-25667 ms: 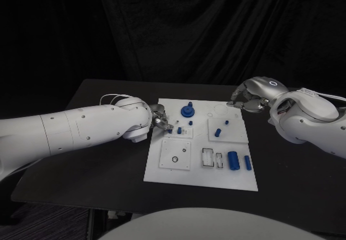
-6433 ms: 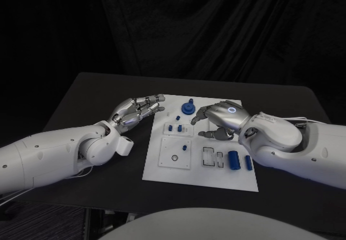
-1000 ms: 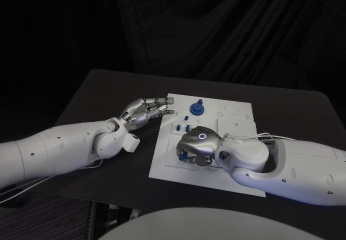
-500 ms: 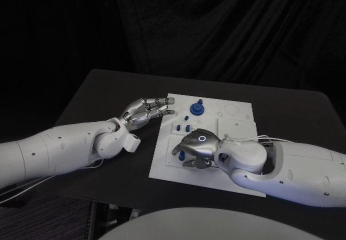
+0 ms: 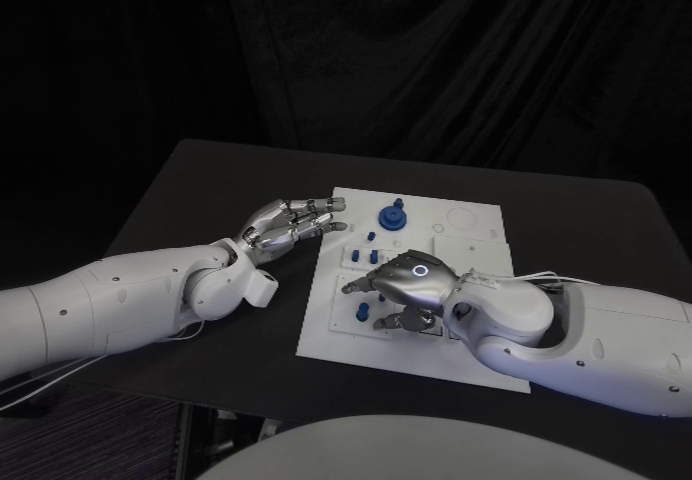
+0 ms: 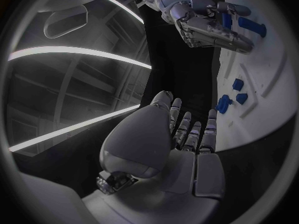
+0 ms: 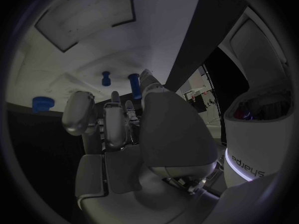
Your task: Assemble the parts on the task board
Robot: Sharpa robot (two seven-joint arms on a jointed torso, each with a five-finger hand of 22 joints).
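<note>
Lifted slightly off the task board (image 5: 476, 225), the right hand (image 5: 405, 290) holds nothing; a blue part (image 5: 389, 321) stands on the board, left hand (image 5: 293, 222) open beside.

Task board (image 5: 469, 228) matt white plastic; parts (image 5: 392, 215) glossy blue; table (image 5: 216, 180) matt black.

- Task board (image 5: 469, 225): one, white.
- Table (image 5: 202, 180): one, black.
- Arms: two, the left arm (image 5: 116, 300) and the right arm (image 5: 606, 330).
- Hands: two, the left hand (image 5: 289, 222) and the right hand (image 5: 408, 290).
- Large round blue part (image 5: 392, 214): one.
- Small blue parts (image 5: 372, 236): at least four (the right hand covers part of the board, so the full count cannot be told).
</note>
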